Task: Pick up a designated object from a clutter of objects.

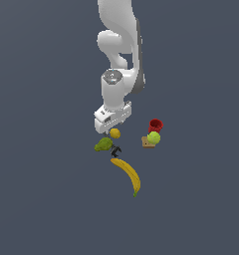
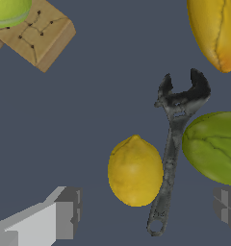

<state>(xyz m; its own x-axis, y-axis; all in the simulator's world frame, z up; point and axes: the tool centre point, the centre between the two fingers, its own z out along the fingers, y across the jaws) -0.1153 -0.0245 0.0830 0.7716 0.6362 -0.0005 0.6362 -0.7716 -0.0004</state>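
Fingertips frame my wrist view: the gripper point(image 2: 146, 216) hangs wide open over the clutter with nothing between its pads, one finger point(image 2: 64, 214) showing pale and blocky, the other barely in shot beside the pear. Between them lies the lemon point(image 2: 135, 171), the designated object, resting on the dark floor point(image 2: 98, 105) just under the hand. In the exterior view the lemon point(image 1: 115, 133) sits directly below the gripper point(image 1: 111, 124), at the near edge of the small group.

Right beside the lemon lies a black adjustable wrench point(image 2: 173, 153), its handle close along the fruit's flank (whether they touch I cannot tell). Past the wrench sits the green pear point(image 2: 213, 146), near but apart from the lemon.

I judge the lemon firm, light and slightly waxy, so it may roll or squirt out of a glancing pinch. The hold I want is across its fat middle, pads square to the skin and clear of the pointed tip. The wrench-side finger has little room and could catch the handle.

Farther off lies the banana point(image 2: 216, 31). Well apart on the other side stand the tan block point(image 2: 40, 36), the tennis ball point(image 2: 9, 10) on it, and the red cup point(image 1: 155, 124).
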